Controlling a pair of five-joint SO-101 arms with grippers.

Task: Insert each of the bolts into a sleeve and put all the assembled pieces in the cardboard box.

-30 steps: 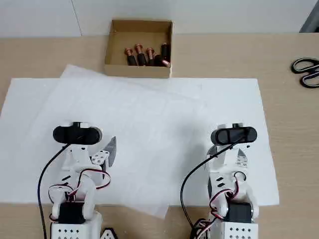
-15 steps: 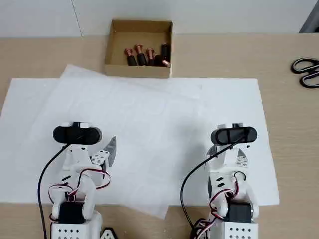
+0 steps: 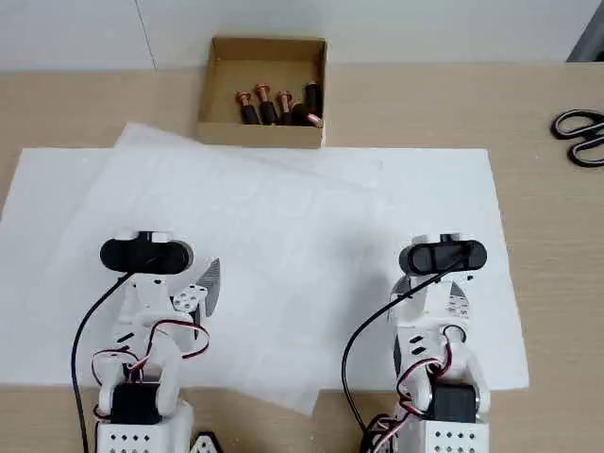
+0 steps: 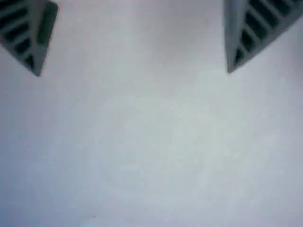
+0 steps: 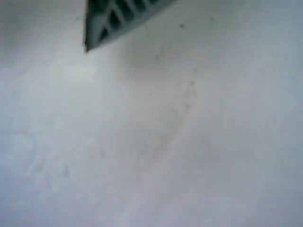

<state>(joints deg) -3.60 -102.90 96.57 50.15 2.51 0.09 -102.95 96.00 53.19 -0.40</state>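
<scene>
Left gripper (image 4: 132,72): fingers (image 4: 28,33) spread wide, nothing held between them, hanging over white paper sheet (image 3: 283,226), near left. Right gripper (image 3: 406,288): near right over same sheet, cannot tell how it stands. Bolt-sleeve assemblies (image 3: 267,106) lie in cardboard box (image 3: 260,135), far centre-left at sheet's far edge, well apart from both grippers. Scissors (image 3: 579,137) on table (image 3: 552,245), far right.
</scene>
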